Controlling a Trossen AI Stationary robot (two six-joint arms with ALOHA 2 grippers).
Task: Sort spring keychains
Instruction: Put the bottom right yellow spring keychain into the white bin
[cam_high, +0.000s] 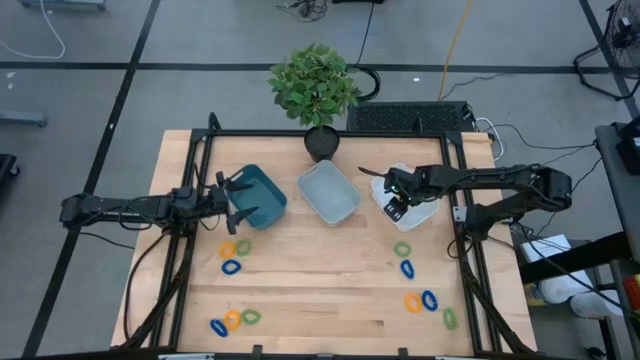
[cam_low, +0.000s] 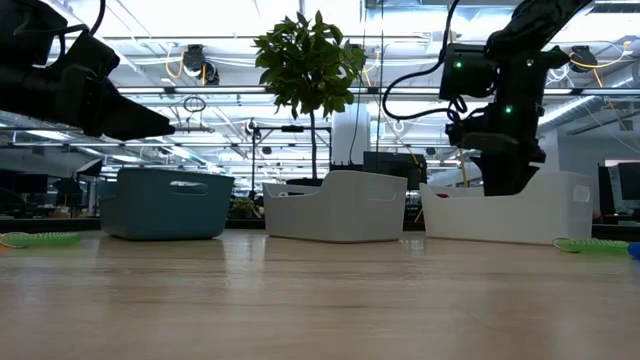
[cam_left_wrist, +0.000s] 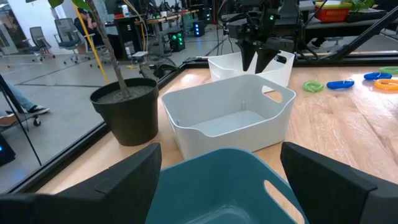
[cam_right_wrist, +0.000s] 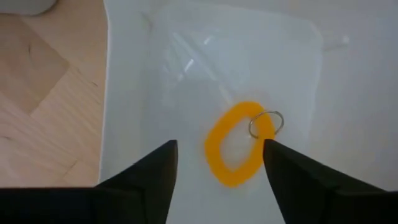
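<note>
My right claw is open over the white bin, orange keychain lying loose inside. Left claw is open above the teal bin, at 9 o'clock on the surface.

Robotics lab; framed workbench; cables

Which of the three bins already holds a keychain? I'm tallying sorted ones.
The white rectangular plastic bin under the right claw: an orange coiled plastic keychain lies inside. The middle grey-blue bin shows none; the teal bin's floor is only partly visible.
</note>
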